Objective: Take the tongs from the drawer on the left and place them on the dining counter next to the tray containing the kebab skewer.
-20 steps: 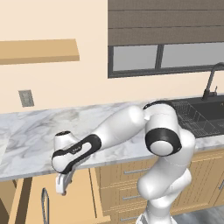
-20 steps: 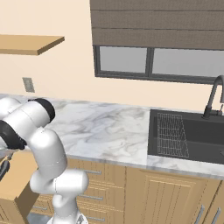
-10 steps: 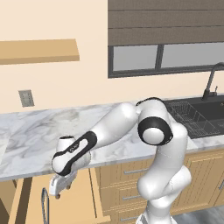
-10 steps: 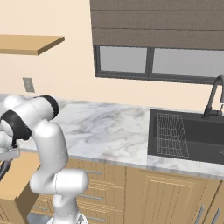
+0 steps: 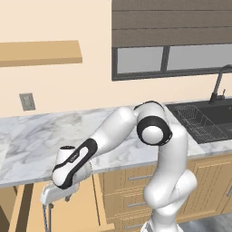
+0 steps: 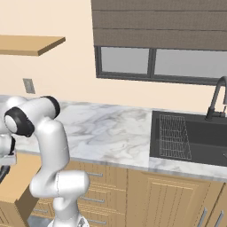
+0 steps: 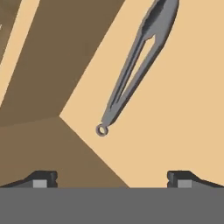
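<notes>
- You are holding the gripper (image 7: 111,177) over the open drawer (image 7: 183,109), and its jaws are standing spread wide, pinching nothing.
- The tongs (image 7: 138,65) are lying flat on the drawer floor, ahead of the fingertips, not touched.
- In my judgement, you are only reaching now; gripping, lifting and carrying to the dining counter are all waiting.

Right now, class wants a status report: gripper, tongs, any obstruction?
Gripper open, above the drawer. Tongs flat inside, untouched. Nothing blocking.

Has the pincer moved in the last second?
Yes. In the left base view the pincer has dropped further below the marble worktop edge, toward the open drawer.
</notes>
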